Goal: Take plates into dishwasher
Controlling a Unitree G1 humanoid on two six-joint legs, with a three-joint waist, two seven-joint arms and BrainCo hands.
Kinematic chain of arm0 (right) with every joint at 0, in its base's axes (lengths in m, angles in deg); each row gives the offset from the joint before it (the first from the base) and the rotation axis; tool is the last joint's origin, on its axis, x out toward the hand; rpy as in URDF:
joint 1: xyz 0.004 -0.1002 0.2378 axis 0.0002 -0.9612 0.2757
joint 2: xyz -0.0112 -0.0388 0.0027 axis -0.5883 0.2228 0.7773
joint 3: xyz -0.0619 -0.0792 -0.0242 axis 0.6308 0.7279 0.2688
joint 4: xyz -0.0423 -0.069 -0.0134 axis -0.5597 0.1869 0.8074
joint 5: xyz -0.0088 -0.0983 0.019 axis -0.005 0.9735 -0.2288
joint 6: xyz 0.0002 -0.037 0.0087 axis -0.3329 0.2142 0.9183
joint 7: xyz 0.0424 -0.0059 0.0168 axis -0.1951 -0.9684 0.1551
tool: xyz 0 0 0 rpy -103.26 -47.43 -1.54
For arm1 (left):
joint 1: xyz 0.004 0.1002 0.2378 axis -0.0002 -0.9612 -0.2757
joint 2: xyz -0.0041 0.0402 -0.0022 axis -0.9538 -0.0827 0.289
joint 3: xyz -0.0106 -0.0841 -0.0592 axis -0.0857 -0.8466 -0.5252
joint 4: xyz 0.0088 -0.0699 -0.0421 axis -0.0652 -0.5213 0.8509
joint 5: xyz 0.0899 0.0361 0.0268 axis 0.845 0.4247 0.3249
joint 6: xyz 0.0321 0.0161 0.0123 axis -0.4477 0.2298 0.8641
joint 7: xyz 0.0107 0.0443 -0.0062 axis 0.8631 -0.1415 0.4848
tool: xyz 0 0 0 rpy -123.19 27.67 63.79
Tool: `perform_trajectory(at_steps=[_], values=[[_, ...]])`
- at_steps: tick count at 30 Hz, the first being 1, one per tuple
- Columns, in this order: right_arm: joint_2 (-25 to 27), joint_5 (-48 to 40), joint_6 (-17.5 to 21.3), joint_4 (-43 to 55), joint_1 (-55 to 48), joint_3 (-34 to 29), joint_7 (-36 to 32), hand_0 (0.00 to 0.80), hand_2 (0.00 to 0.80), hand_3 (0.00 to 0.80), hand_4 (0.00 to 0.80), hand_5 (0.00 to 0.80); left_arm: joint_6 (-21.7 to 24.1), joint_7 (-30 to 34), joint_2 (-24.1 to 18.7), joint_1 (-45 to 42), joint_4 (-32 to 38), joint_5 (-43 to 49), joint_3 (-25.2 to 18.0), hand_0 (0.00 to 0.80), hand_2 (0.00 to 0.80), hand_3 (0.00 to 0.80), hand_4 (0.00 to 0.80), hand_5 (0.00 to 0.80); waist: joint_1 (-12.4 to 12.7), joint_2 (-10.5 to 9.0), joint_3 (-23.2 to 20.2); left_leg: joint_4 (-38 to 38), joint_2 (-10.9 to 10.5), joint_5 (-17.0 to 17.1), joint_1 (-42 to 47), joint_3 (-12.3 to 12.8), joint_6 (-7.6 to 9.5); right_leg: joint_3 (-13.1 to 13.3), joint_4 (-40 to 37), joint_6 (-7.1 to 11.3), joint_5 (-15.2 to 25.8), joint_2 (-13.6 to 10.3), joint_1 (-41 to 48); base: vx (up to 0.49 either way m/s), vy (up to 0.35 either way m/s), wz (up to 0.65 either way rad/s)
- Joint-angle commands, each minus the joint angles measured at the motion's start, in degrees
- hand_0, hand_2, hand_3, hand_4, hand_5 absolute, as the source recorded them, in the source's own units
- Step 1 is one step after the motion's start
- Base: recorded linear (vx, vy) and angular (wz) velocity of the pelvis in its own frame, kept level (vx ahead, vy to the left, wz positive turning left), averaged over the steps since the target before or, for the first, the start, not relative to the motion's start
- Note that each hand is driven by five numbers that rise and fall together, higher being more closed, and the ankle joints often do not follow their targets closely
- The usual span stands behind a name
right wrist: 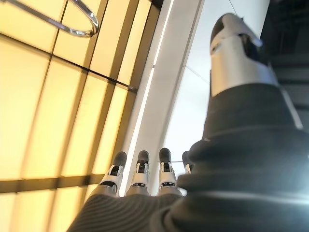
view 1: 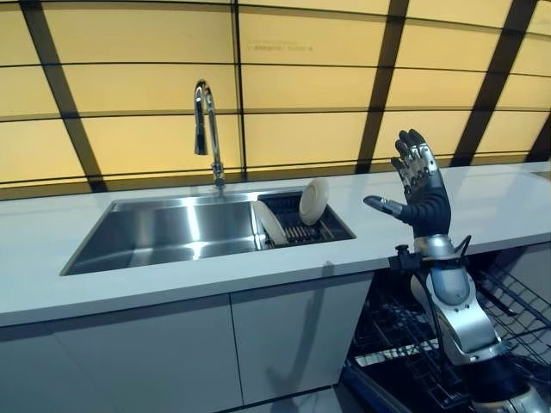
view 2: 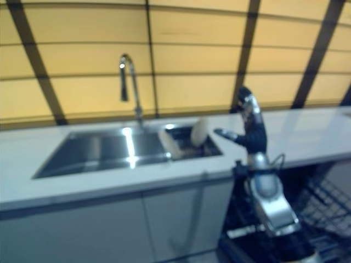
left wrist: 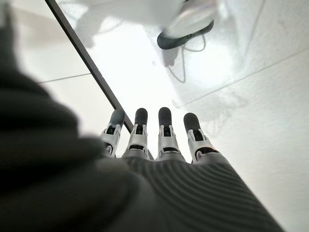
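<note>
Here you see the right robot hand [view 1: 424,194] raised above the counter [view 1: 499,206], just to the right of the sink [view 1: 164,231]. Its fingers are straight and spread, the thumb stands out toward the sink, and it holds nothing. The two plates [view 1: 293,211] stand on edge in a dark rack [view 1: 303,231] at the right end of the sink. Both are white and round. The one at the back is nearly upright and shows you its face; the one in front leans over toward the basin. The robot hand is apart from them and does not touch them.

Below the counter, at the right, the open dishwasher [view 1: 405,353] shows a dark wire basket behind the arm. The faucet [view 1: 207,129] rises behind the sink, in front of a yellow panelled wall [view 1: 301,86].

The head views do not show you the left robot hand [left wrist: 159,140]. Only its own wrist view does: the fingers are straight in a row, with nothing in them, over a pale floor [left wrist: 251,106].

The right wrist view adds the fingers [right wrist: 140,174] of the raised robot hand from behind, straight, pointing at the yellow wall, with the curve of the faucet at the corner. The plates do not appear in either wrist view.
</note>
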Motion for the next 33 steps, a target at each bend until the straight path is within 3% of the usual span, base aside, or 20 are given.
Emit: perform_trajectory(at_steps=[1, 3, 4, 7, 9, 11, 12, 13, 14, 16, 19, 20, 22, 23, 26, 30, 33], values=[[2.83, -2.10, 0.11, 0.68, 5.58, 0.41, -2.46, 0.000, 0.000, 0.000, 0.000, 0.000, 0.51, 0.05, -0.60, -2.75, -2.49, 1.79, 3.56, 0.000, 0.000, 0.000, 0.000, 0.000, 1.92, 1.21, -2.50, -16.58, -0.20, 19.44, -7.25, -0.01, 0.90, 0.83, -5.26, 2.38, -0.34, 4.25, 9.83, 0.369, 0.138, 0.17], [3.47, -2.10, 0.03, -0.70, 6.98, 1.47, -3.28, 0.000, 0.000, 0.000, 0.000, 0.000, -0.34, 0.23, -0.92, -2.06, -2.40, 1.66, 3.22, 0.000, 0.000, 0.000, 0.000, 0.000, 2.01, 0.47, -2.99, -16.36, 0.06, 16.03, -6.34, 1.83, 2.18, 0.38, -5.05, 2.98, -1.12, 2.96, 10.14, 0.345, 0.149, 0.02], [3.12, -1.43, 0.09, -1.22, 7.20, 1.88, -3.47, 0.000, 0.000, 0.000, 0.000, 0.000, -0.82, 0.15, -1.11, -1.31, -2.67, 1.94, 3.26, 0.000, 0.000, 0.000, 0.000, 0.000, 1.80, -0.08, -3.31, -15.03, 0.49, 14.61, -5.48, 4.31, 3.13, -1.22, -4.62, 3.67, -1.80, 1.76, 10.48, 0.371, 0.153, -0.39], [2.89, -1.47, -0.88, -0.06, 5.93, 1.33, -2.73, 0.000, 0.000, 0.000, 0.000, 0.000, -1.18, 0.24, -1.76, 0.20, -2.23, 2.22, 3.60, 0.000, 0.000, 0.000, 0.000, 0.000, 2.13, -2.19, -4.62, -11.43, 0.36, 10.76, -5.21, 6.23, 5.70, -4.79, -2.81, 6.40, -2.48, -2.04, 11.42, 0.350, 0.142, -0.36], [2.58, -1.19, 0.01, -0.63, 5.13, 0.42, -2.93, 0.000, 0.000, 0.000, 0.000, 0.000, -1.26, 0.45, -1.97, 1.67, -1.39, 1.84, 3.76, 0.000, 0.000, 0.000, 0.000, 0.000, 2.47, -3.47, -5.53, -10.18, -0.38, 9.23, -4.95, 6.15, 7.45, -7.20, 2.93, 8.93, 1.13, -5.10, 10.23, 0.289, 0.167, -0.30], [2.37, -1.54, 0.24, -1.48, 4.58, -0.93, -3.05, 0.000, 0.000, 0.000, 0.000, 0.000, -0.95, 0.69, -2.68, 2.24, -1.16, 2.26, 4.15, 0.000, 0.000, 0.000, 0.000, 0.000, 2.62, -4.74, -6.59, -8.79, -2.15, 7.91, -4.59, 5.67, 9.10, -8.10, 12.51, 11.55, 8.32, -8.07, 8.59, 0.355, 0.212, -0.16], [2.42, -2.64, -0.52, -1.22, 4.49, -1.23, -2.53, 0.000, 0.000, 0.000, 0.000, 0.000, -0.46, 0.93, -3.10, 2.52, -1.21, 2.29, 4.18, 0.000, 0.000, 0.000, 0.000, 0.000, 2.43, -4.44, -7.11, -8.80, -2.41, 7.24, -3.37, 5.48, 9.78, -8.52, 20.11, 12.14, 13.73, -9.70, 5.74, 0.335, 0.244, 0.00], [2.33, -3.17, -0.94, -1.03, 4.36, -1.40, -2.57, 0.000, 0.000, 0.000, 0.000, 0.000, -0.48, 1.04, -3.17, 2.72, -1.05, 2.06, 4.18, 0.000, 0.000, 0.000, 0.000, 0.000, 2.13, -3.15, -7.32, -9.05, -1.71, 6.71, -2.18, 5.20, 10.11, -8.73, 26.38, 12.05, 16.46, -10.05, 2.76, 0.298, 0.289, -0.02], [1.83, -3.32, -1.41, -0.92, 4.03, -1.69, -2.35, 0.000, 0.000, 0.000, 0.000, 0.000, -0.63, 1.34, -3.33, 3.20, -0.70, 1.50, 4.39, 0.000, 0.000, 0.000, 0.000, 0.000, 1.45, -1.96, -7.09, -9.18, -1.70, 5.55, -0.30, 4.83, 10.79, -8.40, 36.53, 11.86, 16.95, -11.21, -2.75, 0.225, 0.251, -0.06], [0.73, -1.88, -1.37, -2.66, 4.18, -1.61, -1.82, 0.000, 0.000, 0.000, 0.000, 0.000, -1.68, 1.81, -3.64, 4.18, 0.43, 1.78, 5.03, 0.000, 0.000, 0.000, 0.000, 0.000, 0.34, -0.13, -6.49, -9.99, -1.88, 4.68, 3.33, 4.14, 11.27, -9.42, 41.50, 10.59, 16.26, -11.25, -10.73, 0.314, 0.244, 0.10], [1.21, -1.35, -1.38, -5.49, 5.77, -1.04, -0.01, 0.000, 0.000, 0.000, 0.000, 0.000, -2.35, 1.85, -4.19, 4.75, 1.08, 2.62, 5.40, 0.000, 0.000, 0.000, 0.000, 0.000, -0.33, -0.07, -5.90, -11.56, -2.45, 4.97, 6.00, 2.66, 10.81, -12.30, 31.26, 9.28, 12.47, -10.39, -12.92, 0.274, -0.005, 0.38], [2.22, -2.99, -1.48, -6.60, 6.77, -1.14, 0.57, 0.000, 0.000, 0.000, 0.000, 0.000, -2.56, 1.95, -4.55, 5.20, 1.00, 3.46, 5.37, 0.000, 0.000, 0.000, 0.000, 0.000, -0.67, -0.09, -5.73, -12.29, -2.27, 4.94, 7.20, 1.74, 10.42, -13.06, 24.76, 8.95, 11.18, -9.34, -13.74, 0.262, -0.160, 0.54], [2.96, -4.10, -1.72, -7.28, 7.35, -1.40, 0.94, 0.000, 0.000, 0.000, 0.000, 0.000, -3.28, 1.93, -4.88, 5.56, 0.79, 4.50, 4.76, 0.000, 0.000, 0.000, 0.000, 0.000, -1.61, -0.58, -5.28, -13.31, -2.28, 4.07, 9.49, 0.58, 9.84, -13.78, 14.85, 9.48, 11.96, -8.97, -14.29, 0.296, -0.200, 0.58], [3.06, -4.94, -1.91, -7.48, 7.51, -1.38, 1.16, 0.000, 0.000, 0.000, 0.000, 0.000, -3.84, 1.73, -4.94, 5.71, 0.42, 4.73, 4.24, 0.000, 0.000, 0.000, 0.000, 0.000, -2.34, -1.30, -5.02, -13.96, -2.54, 3.10, 11.00, -0.24, 9.28, -13.34, 6.12, 10.22, 12.31, -8.55, -15.42, 0.322, -0.199, 0.44], [2.97, -4.29, -3.58, -7.49, 7.81, -1.12, 2.04, 0.000, 0.000, 0.000, 0.000, 0.000, -4.16, 0.71, -4.12, 5.20, -1.00, 5.59, 3.39, 0.000, 0.000, 0.000, 0.000, 0.000, -4.43, -1.75, -4.33, -15.47, -3.35, 1.52, 14.73, -3.31, 8.68, -10.75, -6.31, 12.63, 18.51, -6.73, -16.93, 0.350, -0.157, 0.17], [3.48, -4.61, -6.54, -6.64, 7.49, -1.93, 3.44, 0.000, 0.000, 0.000, 0.000, 0.000, -5.17, 0.30, -3.81, 4.75, -0.84, 5.51, 2.94, 0.000, 0.000, 0.000, 0.000, 0.000, -6.13, -0.97, -3.99, -16.16, -2.68, 0.48, 17.57, -6.32, 8.95, -7.82, -4.95, 12.27, 19.09, -5.45, -19.73, 0.236, -0.111, 0.33], [4.12, -5.65, -8.23, -7.05, 7.68, -2.45, 2.74, 0.000, 0.000, 0.000, 0.000, 0.000, -4.77, 0.39, -4.15, 4.76, -2.26, 5.89, 1.61, 0.000, 0.000, 0.000, 0.000, 0.000, -5.70, -1.87, -5.24, -15.89, -2.61, -0.48, 17.44, -7.04, 8.75, -6.76, -6.87, 11.98, 18.58, -5.74, -15.54, 0.196, -0.227, 0.42]])
